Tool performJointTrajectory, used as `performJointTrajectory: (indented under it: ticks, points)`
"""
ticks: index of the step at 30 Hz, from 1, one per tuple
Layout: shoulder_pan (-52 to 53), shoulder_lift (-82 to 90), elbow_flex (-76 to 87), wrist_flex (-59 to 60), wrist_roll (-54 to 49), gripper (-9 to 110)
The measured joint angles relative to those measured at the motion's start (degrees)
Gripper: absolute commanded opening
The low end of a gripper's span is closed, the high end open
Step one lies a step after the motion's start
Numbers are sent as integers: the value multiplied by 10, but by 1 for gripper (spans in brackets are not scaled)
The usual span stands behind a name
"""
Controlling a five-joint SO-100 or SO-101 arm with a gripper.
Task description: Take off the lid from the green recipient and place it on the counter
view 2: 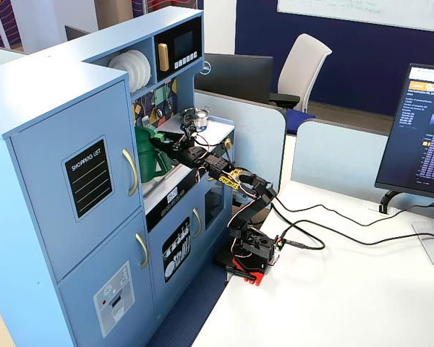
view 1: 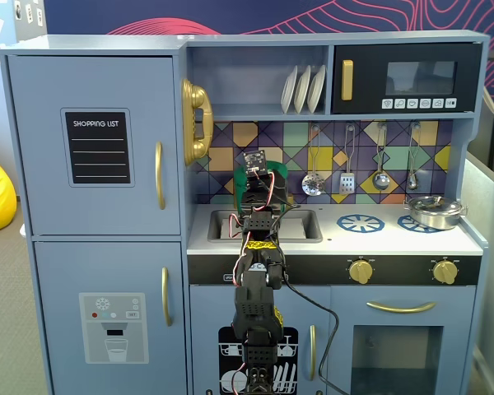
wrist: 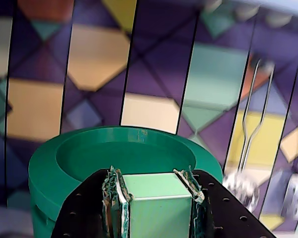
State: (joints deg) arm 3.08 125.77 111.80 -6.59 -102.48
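— Fixed views both show the toy kitchen (view 1: 99, 164); take it as the landmark. Where is the arm?

— It stands in front of the kitchen's lower doors and reaches over the white counter (view 1: 395, 240) towards the sink at the counter's left end, as a fixed view (view 2: 202, 160) shows from the side.

— And the green recipient (view 2: 147, 154)?

— Upright at the sink end of the counter, against the patterned backsplash. From the front only slivers of green show behind the arm.

— The lid (wrist: 49, 163)?

— Still on top of the recipient, seen in the wrist view as a green disc with a raised rim. Its square knob (wrist: 156, 203) sits directly between the fingers.

— So the gripper (wrist: 155, 201) is clenched?

— Yes, grasping the knob: both fingers press its two sides, with the lid's rim just beyond the fingertips.

— Anything else?

— A silver pan (view 1: 434, 211) rests on the right burner ring, well apart from the recipient.
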Motion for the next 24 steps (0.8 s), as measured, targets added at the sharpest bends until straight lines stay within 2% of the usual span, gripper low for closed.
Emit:
performJointTrajectory:
  ticks: [10,24]
  points:
    - [26,-9,-40,-9,-2,0]
    - [259,-33,-62,-3,9,0]
